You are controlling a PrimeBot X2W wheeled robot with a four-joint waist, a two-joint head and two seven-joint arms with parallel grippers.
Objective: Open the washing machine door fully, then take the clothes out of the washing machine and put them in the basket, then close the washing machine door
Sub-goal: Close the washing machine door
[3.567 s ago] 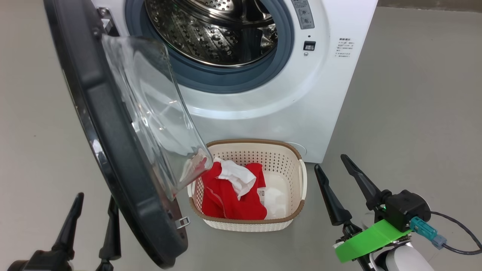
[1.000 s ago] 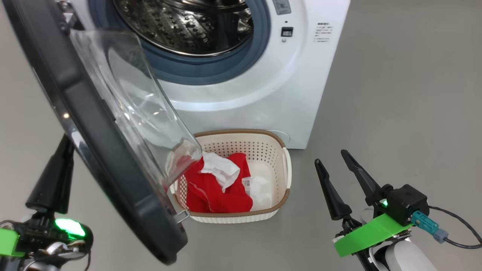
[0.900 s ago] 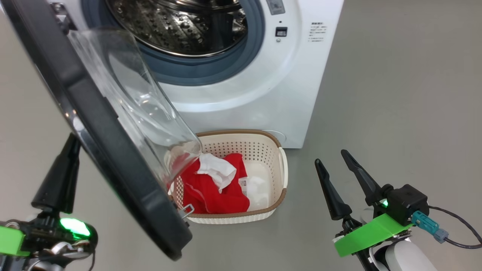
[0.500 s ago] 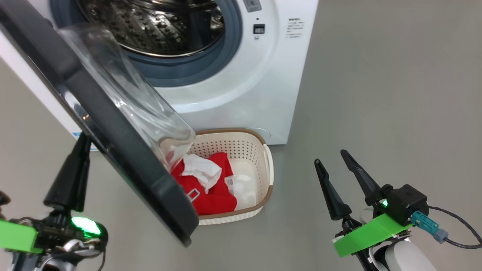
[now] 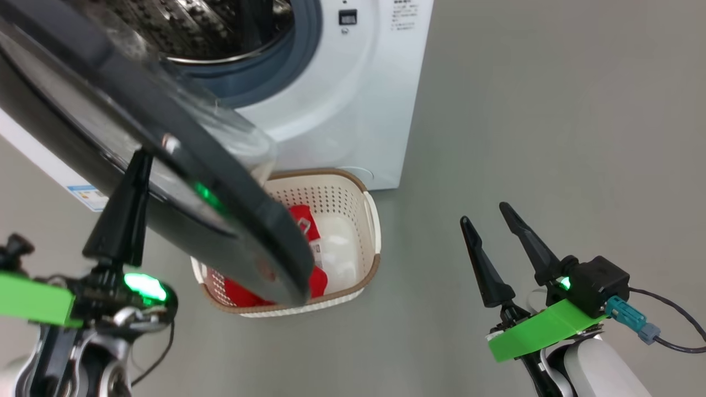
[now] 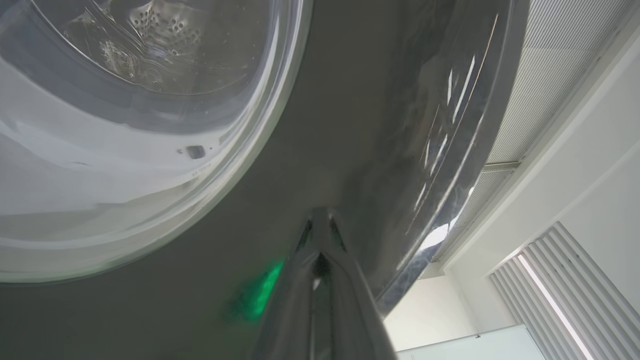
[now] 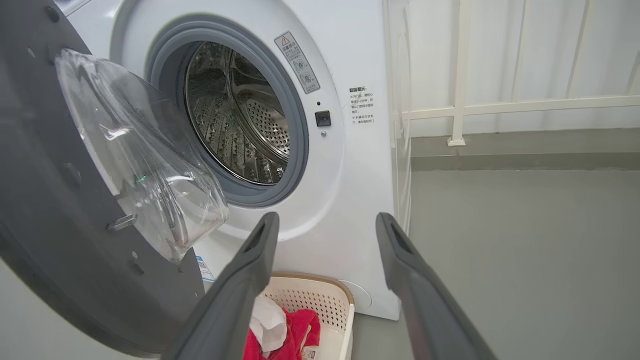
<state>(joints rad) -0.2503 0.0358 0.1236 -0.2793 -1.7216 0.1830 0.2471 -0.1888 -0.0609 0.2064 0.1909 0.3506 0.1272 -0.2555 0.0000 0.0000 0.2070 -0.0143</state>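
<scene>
First, left gripper point(image 5: 141, 161): your two dark fingers are pressed together with nothing between them. In the left wrist view the tips meet their own reflection on the door's glossy outer face.
Door point(image 5: 253, 237): it stands part open, swung out from the left side of the washing machine. You see its black rim cross the head view from upper left to centre and cover the left part of the basket.
Window point(image 7: 145, 165): the clear glass bowl bulges from the door's inner side toward the machine's opening. It is clear of the ring in your right wrist view.
Washing machine point(image 5: 353, 110): the white box stands on the floor behind the door and the basket, with small stickers on its front.
Ring point(image 7: 299, 145): grey rubber runs round the opening.
Drum point(image 7: 235, 120): you can see perforated steel inside. No cloth is visible in the part that shows.
Basket point(image 5: 331, 196): the cream basket with its brown rim sits on the floor just in front of the machine's lower edge.
Clothes point(image 7: 300, 325): red cloth lies inside the basket, with a white piece point(image 7: 267, 320) on top at its left.
Right gripper point(image 5: 485, 214): your fingers are spread wide and hold nothing. They are above bare floor, well to the right of the basket.
Floor point(image 5: 551, 110): plain grey.
</scene>
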